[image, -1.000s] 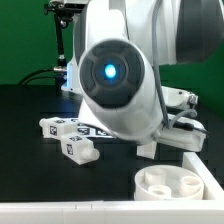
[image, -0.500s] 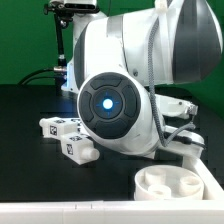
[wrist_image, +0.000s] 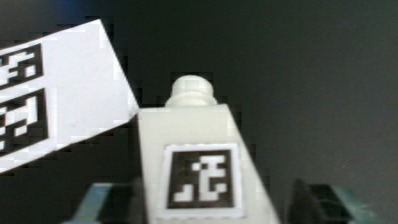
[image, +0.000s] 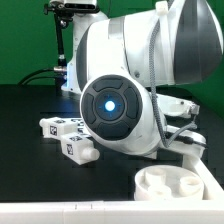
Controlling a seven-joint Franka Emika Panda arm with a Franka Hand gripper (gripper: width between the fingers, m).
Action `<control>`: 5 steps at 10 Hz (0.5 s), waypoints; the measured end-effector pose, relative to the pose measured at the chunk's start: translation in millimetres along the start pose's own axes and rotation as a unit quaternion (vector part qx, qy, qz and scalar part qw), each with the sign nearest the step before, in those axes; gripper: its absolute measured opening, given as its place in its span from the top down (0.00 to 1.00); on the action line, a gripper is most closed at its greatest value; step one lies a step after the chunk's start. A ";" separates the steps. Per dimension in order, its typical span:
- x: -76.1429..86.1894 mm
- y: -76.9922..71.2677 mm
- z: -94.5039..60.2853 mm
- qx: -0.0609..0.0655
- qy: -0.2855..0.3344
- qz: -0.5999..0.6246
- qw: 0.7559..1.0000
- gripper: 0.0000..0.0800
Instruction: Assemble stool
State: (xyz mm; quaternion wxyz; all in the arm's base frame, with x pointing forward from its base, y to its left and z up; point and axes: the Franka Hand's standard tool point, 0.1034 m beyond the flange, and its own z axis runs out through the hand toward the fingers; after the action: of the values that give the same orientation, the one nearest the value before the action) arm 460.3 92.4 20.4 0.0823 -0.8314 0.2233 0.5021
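In the wrist view a white stool leg (wrist_image: 201, 140) with a black-and-white tag lies on the black table. It runs lengthwise between my gripper's (wrist_image: 214, 206) two fingers. The jaws are open, and a dark gap shows on each side of the leg. In the exterior view the arm's bulky body (image: 120, 100) hides the gripper and this leg. Two more tagged legs (image: 68, 138) lie on the table at the exterior view's left. The round white seat (image: 170, 185) with its sockets sits at the lower right.
The marker board (wrist_image: 54, 95) lies right beside the leg in the wrist view. A long white bar (image: 60, 214) runs along the lower edge of the exterior view. A black camera stand (image: 66, 50) rises at the back left before a green wall.
The arm has come down towards the table over the last second, most of it early on. The legs at the left and the seat have not moved.
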 end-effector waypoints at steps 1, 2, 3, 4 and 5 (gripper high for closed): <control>-0.6 0.1 0.0 0.000 -0.001 0.000 1.000 0.60; -0.7 0.0 0.0 0.000 -0.001 0.000 1.000 0.60; -0.9 -0.1 -1.5 -0.001 0.001 -0.001 1.000 0.60; -6.2 -1.3 -11.9 -0.005 0.014 -0.006 1.000 0.60; -21.9 0.7 -30.3 -0.004 0.009 -0.012 1.000 0.60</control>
State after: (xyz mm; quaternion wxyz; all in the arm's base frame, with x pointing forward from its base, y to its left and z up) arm 475.5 87.1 54.1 0.0831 -0.8386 0.2123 0.4947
